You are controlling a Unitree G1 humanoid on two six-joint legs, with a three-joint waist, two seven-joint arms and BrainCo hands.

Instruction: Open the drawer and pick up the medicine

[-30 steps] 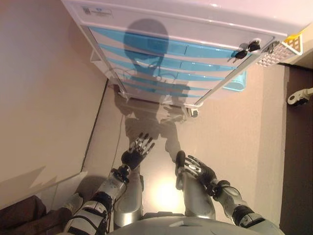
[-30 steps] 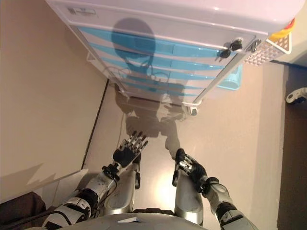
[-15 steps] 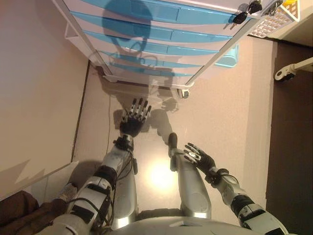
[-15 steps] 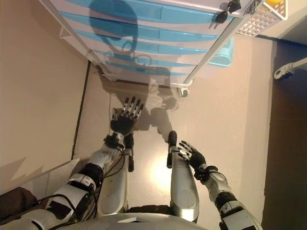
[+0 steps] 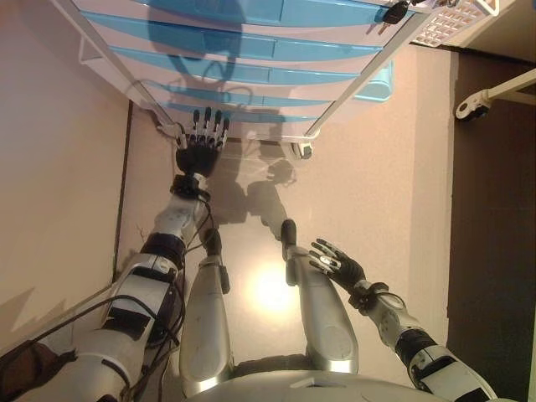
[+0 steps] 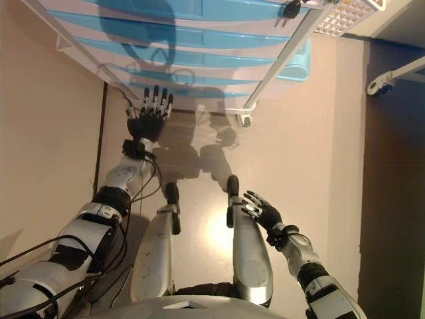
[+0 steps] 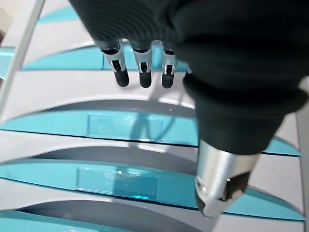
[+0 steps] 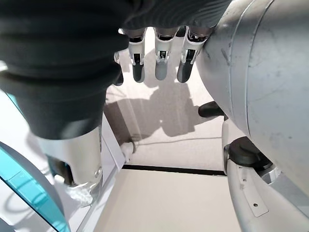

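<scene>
Left hand (image 5: pixel 199 142) reached, fingers straight, near lowest turquoise-fronted drawers of white plastic drawer cart (image 5: pixel 276 50); drawers all closed. Medicine not visible. Right hand (image 5: pixel 335 265) relaxed, fingers spread, low over beige floor (image 5: pixel 368 167).

Head eyes look down, sharing drawers (image 5: pixel 251 50); wrist views close
</scene>
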